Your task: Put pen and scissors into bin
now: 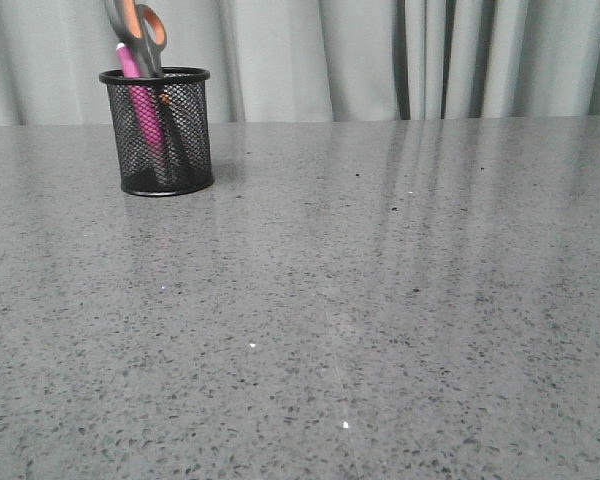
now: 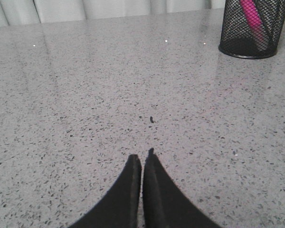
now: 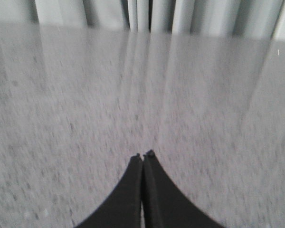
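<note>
Slim, light pink pen (image 1: 138, 100) and stiff, heavier grey-and-orange-handled scissors (image 1: 138, 30) stand inside small black wire-mesh bin (image 1: 160, 132) on speckled grey surface (image 1: 380, 300); the scissors are best gripped at their exposed handles; both jaws are closed, empty.

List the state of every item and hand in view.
pen: standing in the bin
scissors: in the bin, handles up
bin: upright on the table
left hand: shut, holding nothing
right hand: shut, holding nothing
</note>
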### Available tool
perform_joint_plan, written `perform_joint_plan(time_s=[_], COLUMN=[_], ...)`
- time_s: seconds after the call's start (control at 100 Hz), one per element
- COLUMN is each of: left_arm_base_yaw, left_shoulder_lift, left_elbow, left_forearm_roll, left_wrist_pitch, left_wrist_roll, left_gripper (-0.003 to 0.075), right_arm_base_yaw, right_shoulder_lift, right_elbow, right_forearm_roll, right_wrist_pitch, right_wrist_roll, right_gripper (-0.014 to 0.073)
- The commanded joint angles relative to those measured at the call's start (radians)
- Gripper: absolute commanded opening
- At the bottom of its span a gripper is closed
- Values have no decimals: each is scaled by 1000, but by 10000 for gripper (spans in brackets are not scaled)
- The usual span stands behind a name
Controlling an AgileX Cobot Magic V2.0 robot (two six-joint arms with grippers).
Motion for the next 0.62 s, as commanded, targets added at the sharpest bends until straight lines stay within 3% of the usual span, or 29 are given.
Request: perform_joint_plan(time_s=[0.0,0.61], left_arm_base_yaw=[2,2], left_shoulder_lift=[-33,-33], left_elbow=[46,46], left_forearm_roll=[-7,-7], left_wrist_pitch=[-75,-75], left_wrist_roll=[-7,-7], left_gripper=[-19,-19], right_arm_base_yaw=[-8,-8], right_shoulder_lift=[-17,-17], right_elbow=[15,15], right_forearm_roll=[1,-1], right_wrist_pitch=[-4,-14], right_wrist_roll=[-19,-19], right_gripper=[-76,-76])
